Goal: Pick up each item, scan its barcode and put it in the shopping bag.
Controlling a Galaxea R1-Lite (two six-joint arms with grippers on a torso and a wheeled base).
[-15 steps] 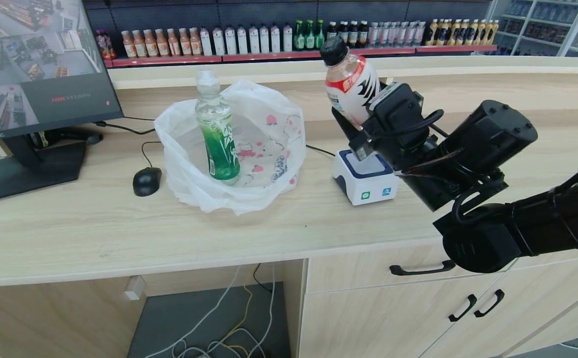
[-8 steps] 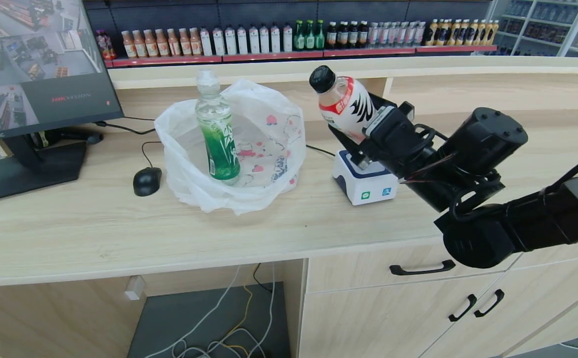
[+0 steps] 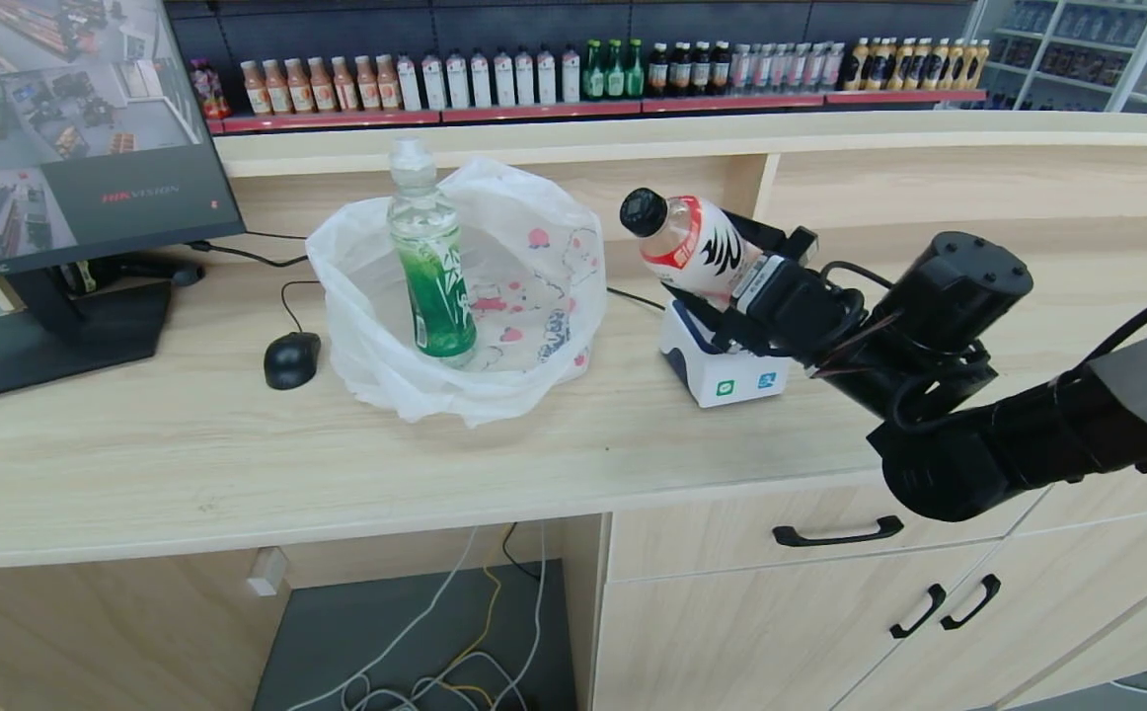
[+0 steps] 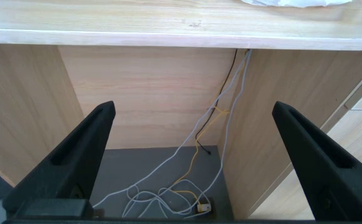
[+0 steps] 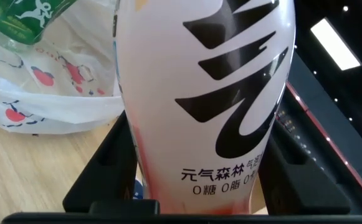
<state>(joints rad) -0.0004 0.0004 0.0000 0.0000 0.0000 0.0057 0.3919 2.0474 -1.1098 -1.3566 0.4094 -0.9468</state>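
Note:
My right gripper [image 3: 726, 281] is shut on a white bottle [image 3: 694, 245] with a black cap and red-and-black label, tilted with its cap toward the bag. It hangs just above the white-and-blue barcode scanner [image 3: 726, 367] on the counter. In the right wrist view the white bottle [image 5: 205, 93] sits between the black fingers [image 5: 103, 168]. The white plastic shopping bag [image 3: 534, 257] stands open left of the scanner, with a green-labelled bottle [image 3: 427, 267] upright inside. My left gripper [image 4: 196, 155] is open at about counter level, facing the recess under the counter.
A black mouse [image 3: 291, 359] lies left of the bag, and a monitor [image 3: 60, 128] stands at the far left. A raised ledge [image 3: 830, 133] runs along the back of the counter. Cables [image 4: 187, 186] trail on the floor under the counter.
My right arm has lowered the white bottle and tipped it further toward the bag, bringing it down close over the scanner. The bag and green bottle have not moved.

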